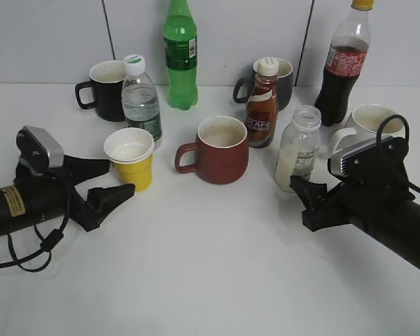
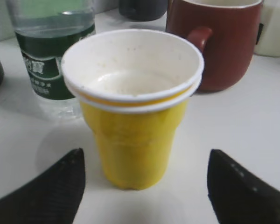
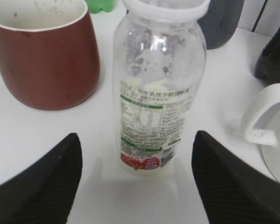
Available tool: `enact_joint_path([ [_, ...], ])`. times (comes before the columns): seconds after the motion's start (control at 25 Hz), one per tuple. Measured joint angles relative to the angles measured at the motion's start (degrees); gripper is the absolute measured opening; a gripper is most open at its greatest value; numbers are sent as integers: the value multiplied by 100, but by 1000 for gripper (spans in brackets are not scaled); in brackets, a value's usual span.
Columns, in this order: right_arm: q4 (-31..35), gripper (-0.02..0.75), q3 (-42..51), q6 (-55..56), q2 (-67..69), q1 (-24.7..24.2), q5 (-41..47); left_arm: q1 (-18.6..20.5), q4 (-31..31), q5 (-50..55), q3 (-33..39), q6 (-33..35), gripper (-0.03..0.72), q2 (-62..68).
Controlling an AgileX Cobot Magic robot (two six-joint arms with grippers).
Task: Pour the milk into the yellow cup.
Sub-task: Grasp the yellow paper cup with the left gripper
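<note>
The milk bottle point(image 1: 298, 148) stands upright and uncapped at the right of the table, with white liquid in its lower part; in the right wrist view point(image 3: 156, 93) it is just ahead of the fingers. My right gripper point(image 1: 302, 196) point(image 3: 137, 182) is open and empty, just in front of the bottle, apart from it. The yellow cup point(image 1: 131, 158) stands upright at the left; in the left wrist view point(image 2: 133, 102) it looks empty. My left gripper point(image 1: 108, 180) point(image 2: 142, 186) is open, its fingertips either side of the cup's base, not touching.
A dark red mug point(image 1: 219, 148) stands between cup and milk. A clear water bottle point(image 1: 141, 99) is behind the cup. A brown coffee bottle point(image 1: 262, 103), black mug point(image 1: 105, 89), dark mug point(image 1: 280, 80), green bottle point(image 1: 180, 54), cola bottle point(image 1: 344, 61) and white mug point(image 1: 367, 124) stand behind.
</note>
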Motion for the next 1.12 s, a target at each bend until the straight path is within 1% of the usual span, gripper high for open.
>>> enact_joint_path([
  [0.2,0,549,0,-14,0,0,0,-13,142,0,-464,-270,623,286],
  [0.36,90,549,0,-48,0,0,0,-145,101,0,-706,-350,623,473],
  [0.4,103,549,0,-48,0,0,0,-244,95,0,-804,-357,623,547],
  [0.52,124,549,0,-58,0,0,0,-413,15,0,-964,-361,621,680],
  [0.6,130,549,0,-103,0,0,0,-548,-176,0,-1097,-361,620,814],
  [0.68,130,547,0,-178,0,0,0,-595,-342,0,-1150,-364,620,878],
  [0.72,130,547,0,-203,0,0,0,-612,-462,0,-1169,-368,617,928],
  [0.84,130,547,0,-226,0,0,0,-612,-569,4,-1185,-371,603,940],
  [1.12,136,547,0,-238,0,0,-4,-619,-592,4,-1308,-371,585,944],
])
